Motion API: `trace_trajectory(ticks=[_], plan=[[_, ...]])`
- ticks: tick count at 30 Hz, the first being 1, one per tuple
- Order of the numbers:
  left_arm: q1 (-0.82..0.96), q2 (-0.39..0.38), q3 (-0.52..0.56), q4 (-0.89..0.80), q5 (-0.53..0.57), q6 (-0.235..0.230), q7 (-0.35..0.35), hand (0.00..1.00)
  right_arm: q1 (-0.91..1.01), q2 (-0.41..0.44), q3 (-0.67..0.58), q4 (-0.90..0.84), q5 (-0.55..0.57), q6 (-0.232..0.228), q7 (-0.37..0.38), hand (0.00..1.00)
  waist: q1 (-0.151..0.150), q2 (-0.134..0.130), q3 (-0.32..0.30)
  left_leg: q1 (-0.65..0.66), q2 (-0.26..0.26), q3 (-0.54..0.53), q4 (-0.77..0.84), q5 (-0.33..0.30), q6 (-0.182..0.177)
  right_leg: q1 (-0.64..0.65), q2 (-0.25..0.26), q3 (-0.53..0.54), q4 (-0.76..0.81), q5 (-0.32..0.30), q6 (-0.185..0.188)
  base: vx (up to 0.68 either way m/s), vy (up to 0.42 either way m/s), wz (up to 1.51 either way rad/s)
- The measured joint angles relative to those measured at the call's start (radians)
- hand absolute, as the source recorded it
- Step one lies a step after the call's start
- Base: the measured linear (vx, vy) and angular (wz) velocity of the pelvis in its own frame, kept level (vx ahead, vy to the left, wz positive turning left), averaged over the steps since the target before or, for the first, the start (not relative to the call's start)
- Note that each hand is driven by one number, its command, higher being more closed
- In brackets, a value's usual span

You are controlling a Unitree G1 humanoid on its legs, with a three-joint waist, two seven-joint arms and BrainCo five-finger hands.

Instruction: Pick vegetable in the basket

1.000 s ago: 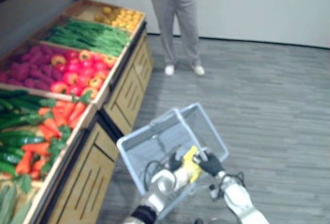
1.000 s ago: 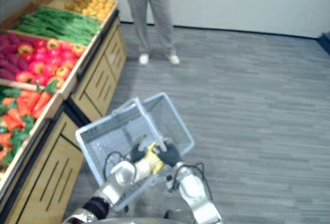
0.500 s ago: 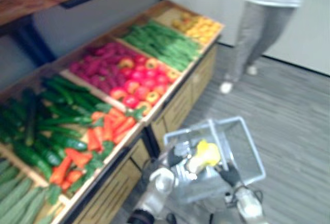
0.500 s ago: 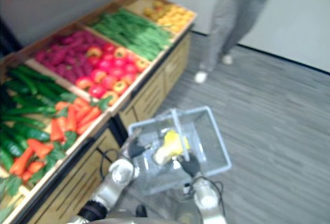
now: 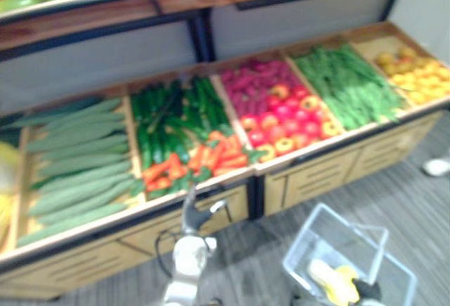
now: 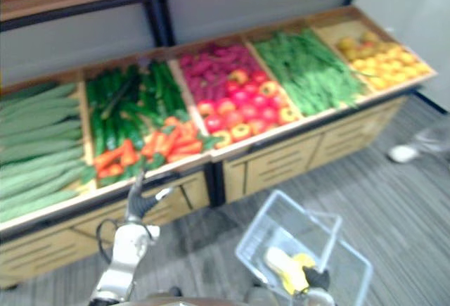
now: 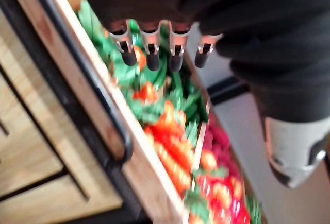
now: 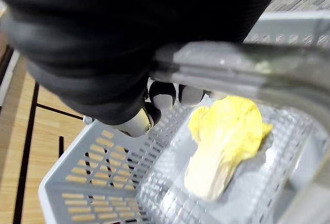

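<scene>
left hand point(image 6: 138, 202) open, empty, near carrots point(image 5: 225, 157) | right hand point(image 8: 164, 99) curled round basket handle point(image 8: 242, 64) | best: lower fingers point(image 7: 152, 59) squarely over one carrot

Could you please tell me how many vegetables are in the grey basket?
1: a yellow cabbage lies inside the basket, held by the right hand; part of its floor is hidden.

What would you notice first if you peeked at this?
The long wooden stand full of colour catches the eye first, with pale green cucumbers at its left end, orange carrots next, and red peppers in the middle. In front of it is the grey basket, its handle gripped by the right hand, with one yellow leafy vegetable lying inside.
</scene>
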State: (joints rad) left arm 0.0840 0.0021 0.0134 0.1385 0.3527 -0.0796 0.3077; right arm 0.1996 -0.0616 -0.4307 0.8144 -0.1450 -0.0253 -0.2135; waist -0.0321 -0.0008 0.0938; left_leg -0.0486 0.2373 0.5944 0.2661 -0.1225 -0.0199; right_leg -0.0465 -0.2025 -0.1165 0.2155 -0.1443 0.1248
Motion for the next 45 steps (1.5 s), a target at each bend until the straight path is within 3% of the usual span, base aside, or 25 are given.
trace_trajectory(ticks=[1, 2, 4, 5, 7, 12, 17, 24, 27, 34, 45], plan=[[-0.030, 0.007, 0.037, -0.016, -0.015, 0.000, 0.012, 0.00, -0.007, -0.003, -0.045, 0.037, 0.012, 0.005, -0.001, 1.00, 0.002, 0.000, -0.004, 0.001, -0.025, 0.019, -0.020, 0.007, -0.011, 0.011, -0.020, -0.023, -0.007, -0.001, 0.003, -0.01, 0.255, 0.84], [-0.043, 0.020, 0.076, -0.029, -0.030, 0.000, 0.029, 0.00, -0.008, 0.004, -0.076, 0.064, 0.032, 0.006, -0.003, 1.00, 0.002, -0.018, -0.009, 0.015, -0.068, -0.002, -0.077, 0.021, -0.028, 0.034, -0.043, -0.042, -0.036, 0.008, 0.017, -0.02, 0.216, 0.65], [-0.046, 0.065, 0.118, -0.028, -0.035, 0.003, 0.038, 0.00, -0.005, 0.020, -0.112, 0.104, 0.041, 0.005, 0.000, 1.00, -0.004, -0.038, -0.013, 0.059, -0.139, -0.022, -0.205, 0.076, -0.022, 0.062, -0.071, -0.054, -0.078, 0.019, 0.021, 0.00, 0.144, 0.52], [-0.050, 0.103, 0.124, -0.027, -0.034, 0.004, 0.038, 0.00, 0.001, 0.031, -0.136, 0.109, 0.049, 0.011, 0.002, 1.00, -0.022, -0.047, -0.023, 0.080, -0.174, -0.042, -0.283, 0.122, -0.015, 0.073, -0.081, -0.071, -0.095, 0.028, 0.022, 0.01, 0.166, 0.57], [-0.071, 0.152, 0.125, -0.019, -0.033, 0.003, 0.037, 0.00, 0.000, 0.036, -0.158, 0.109, 0.070, 0.017, 0.003, 1.00, -0.042, -0.044, -0.024, 0.091, -0.200, -0.064, -0.364, 0.170, -0.007, 0.074, -0.081, -0.076, -0.110, 0.033, 0.022, -0.01, 0.105, 0.47], [-0.157, 0.176, 0.120, 0.044, -0.002, 0.005, 0.032, 0.00, -0.005, 0.016, -0.169, 0.105, 0.075, 0.016, 0.004, 1.00, -0.052, -0.005, -0.004, 0.084, -0.189, -0.056, -0.370, 0.183, -0.012, 0.070, -0.066, -0.063, -0.135, 0.055, 0.041, -0.03, -0.021, -0.05], [-0.260, 0.179, 0.106, 0.069, 0.047, 0.015, 0.031, 0.00, -0.043, -0.001, -0.141, 0.105, 0.068, 0.012, 0.003, 1.00, -0.074, 0.018, 0.019, 0.032, -0.151, -0.044, -0.370, 0.213, -0.021, 0.010, -0.027, -0.037, -0.134, 0.076, 0.023, -0.05, -0.063, -0.14], [-0.379, 0.181, 0.022, 0.100, 0.063, 0.027, 0.021, 0.00, -0.121, 0.000, -0.098, 0.093, 0.063, 0.012, -0.016, 1.00, -0.084, 0.014, 0.100, -0.026, -0.119, -0.001, -0.370, 0.244, -0.024, -0.082, 0.012, 0.012, -0.128, 0.111, 0.009, -0.06, -0.034, -0.17], [-0.411, 0.180, 0.010, 0.128, 0.063, 0.046, 0.023, 0.00, -0.131, 0.002, -0.071, 0.062, 0.063, 0.014, -0.025, 1.00, -0.097, 0.017, 0.124, -0.036, -0.110, 0.004, -0.370, 0.250, -0.024, -0.098, 0.016, 0.018, -0.124, 0.115, 0.011, -0.01, -0.017, -0.09], [-0.525, 0.175, -0.006, 0.196, 0.062, 0.084, 0.042, 0.00, -0.137, 0.004, -0.048, -0.008, 0.036, 0.018, -0.030, 1.00, -0.098, 0.017, 0.179, -0.063, -0.108, 0.028, -0.367, 0.255, -0.021, -0.150, 0.014, 0.037, -0.095, 0.116, 0.012, 0.01, 0.000, -0.07], [-0.683, 0.176, 0.042, 0.239, 0.060, 0.114, 0.118, 0.00, -0.140, 0.023, -0.029, -0.122, 0.037, 0.023, -0.065, 1.00, -0.069, 0.014, 0.251, -0.110, -0.107, 0.060, -0.365, 0.258, -0.021, -0.229, 0.006, 0.049, -0.055, 0.115, 0.013, 0.03, 0.003, -0.04]])
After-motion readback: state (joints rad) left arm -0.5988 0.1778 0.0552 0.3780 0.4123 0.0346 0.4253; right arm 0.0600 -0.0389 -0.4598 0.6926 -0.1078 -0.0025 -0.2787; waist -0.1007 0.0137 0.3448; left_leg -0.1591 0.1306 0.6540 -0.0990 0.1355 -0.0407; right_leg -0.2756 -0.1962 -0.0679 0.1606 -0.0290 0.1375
